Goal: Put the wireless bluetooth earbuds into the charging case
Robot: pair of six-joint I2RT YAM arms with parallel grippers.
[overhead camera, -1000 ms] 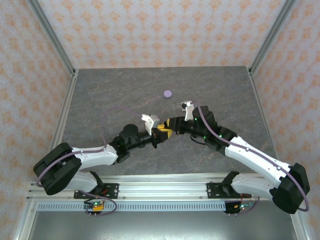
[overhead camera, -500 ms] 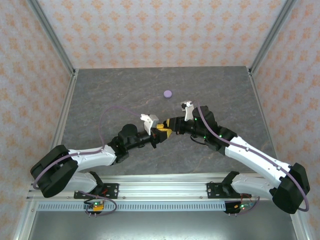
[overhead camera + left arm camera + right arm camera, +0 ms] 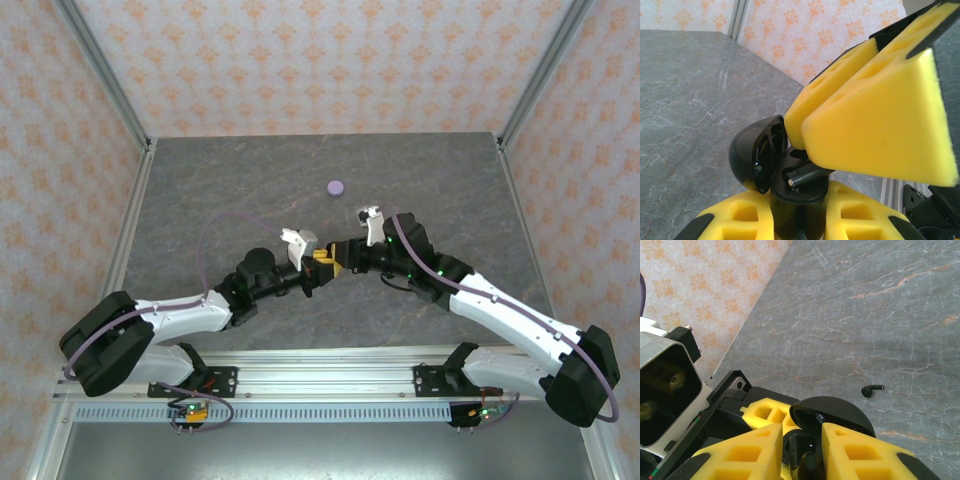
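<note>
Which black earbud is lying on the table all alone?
The loose earbud on the grey table, beyond the open black case. The other earbud is up at that case, between the pads of the right gripper.

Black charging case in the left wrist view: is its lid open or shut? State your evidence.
Open. The lid of the case is swung back, exposing the hollow inside, where an earbud shows.

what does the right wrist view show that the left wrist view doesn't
Right wrist: a loose black earbud lying on the table beyond the black charging case. Left wrist: the held earbud, its metal-tipped stem poking out over the case's base. Both: that case, open, gripped by the left tool, with the right tool over it.
</note>
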